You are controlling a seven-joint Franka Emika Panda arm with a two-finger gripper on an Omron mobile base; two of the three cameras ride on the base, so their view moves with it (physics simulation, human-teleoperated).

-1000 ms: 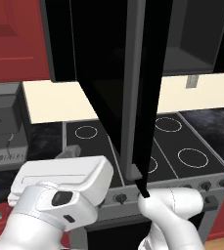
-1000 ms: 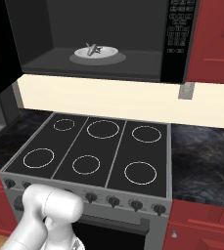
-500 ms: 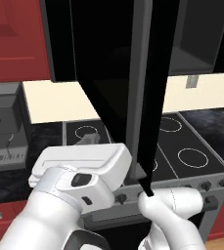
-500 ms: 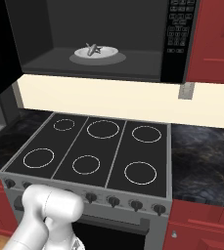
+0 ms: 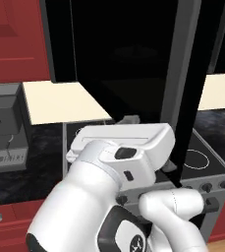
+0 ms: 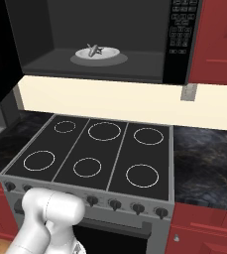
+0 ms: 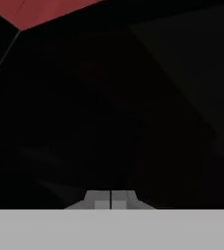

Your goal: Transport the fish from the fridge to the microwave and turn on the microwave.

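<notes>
**Black microwave door stood open, fish on the plate inside**

Glossy black, the microwave [image 6: 110, 39] hung above the stove [image 6: 95, 154] with its door [image 5: 133, 59] swung wide. In the right base view the cavity lay open to sight, and the fish [image 6: 93, 48] rested on a white plate [image 6: 97, 52] set on the round turntable at the middle of the floor. The button panel [image 6: 178, 34] ran down the microwave's right side, beside a red cabinet [image 6: 216, 39].

The gripper [image 7: 110, 199] was clenched, its two finger tips pressed together with nothing between them. In the hand view it faced a dark, glossy surface at close range, with a strip of red at the top edge; what exactly that dark surface was could not be told. In the left base view the white arm [image 5: 119, 167] reached up just beside the lower edge of the open door. The fish lay well apart from the jaws, inside the cavity, untouched by them.
</notes>
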